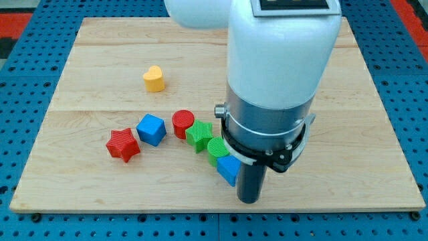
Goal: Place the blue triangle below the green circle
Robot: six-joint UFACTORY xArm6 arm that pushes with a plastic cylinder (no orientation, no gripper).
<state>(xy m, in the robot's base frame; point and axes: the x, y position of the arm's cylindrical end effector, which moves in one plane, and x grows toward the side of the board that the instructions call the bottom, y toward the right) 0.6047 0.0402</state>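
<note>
Bright, even overhead light — sharp focus throughout. Soft short shadows beneath blocks left of my tip (249,199). Mild glare on white arm housing (281,47) above — no blur.

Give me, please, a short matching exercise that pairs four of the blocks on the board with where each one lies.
Blocks:
1. yellow heart
2. red star
3. blue triangle
4. blue cube

Places:
A. right beside my tip, on its left in the view
B. alone, toward the view's top left
C. farthest to the view's left in the cluster
D. between the red star and the red cylinder

Pairs: 1-B, 2-C, 3-A, 4-D
</note>
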